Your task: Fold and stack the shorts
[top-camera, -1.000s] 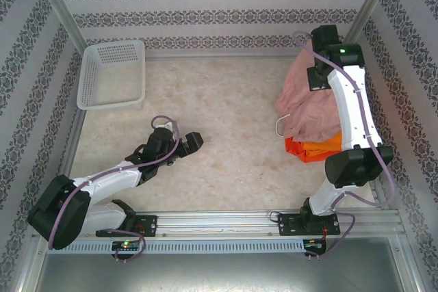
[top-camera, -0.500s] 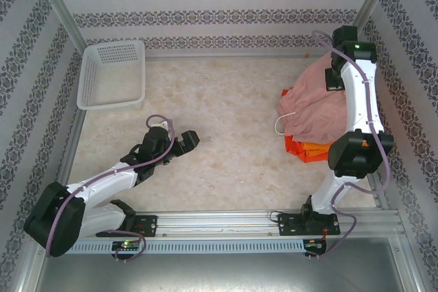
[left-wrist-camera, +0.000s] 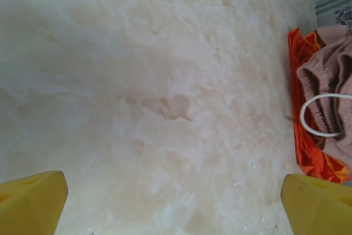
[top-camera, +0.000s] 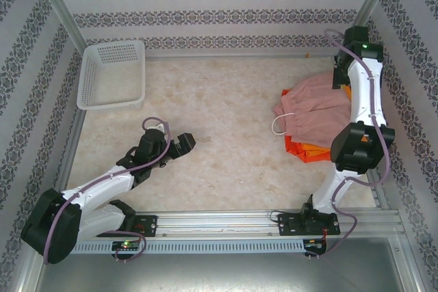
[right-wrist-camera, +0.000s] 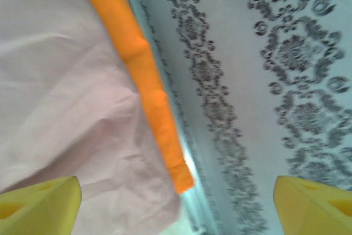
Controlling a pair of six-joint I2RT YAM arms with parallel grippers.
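Three shorts lie piled at the right side of the desk (top-camera: 226, 100). The dusty pink shorts (top-camera: 315, 109) are on top, with the red-orange shorts (top-camera: 295, 147) and the bright orange shorts (top-camera: 323, 150) sticking out beneath their near edge. A white drawstring (top-camera: 276, 125) loops off the pink waistband toward the middle of the desk. A white mesh basket (top-camera: 113, 73) sits in the far left corner, well apart from the pile. From above, the right arm's white links cross the right edge of the pile and hide the cloth there. The right gripper (right-wrist-camera: 176, 207) is at the far edge of the pile, close to the patterned wall (right-wrist-camera: 264, 81). Its yellow fingers (right-wrist-camera: 38, 205) are spread wide with nothing clamped between them, and the pink cloth and a strip of bright orange lie below. The left gripper (left-wrist-camera: 176, 207) hangs over bare marbled desk left of the pile, also spread wide and holding nothing.
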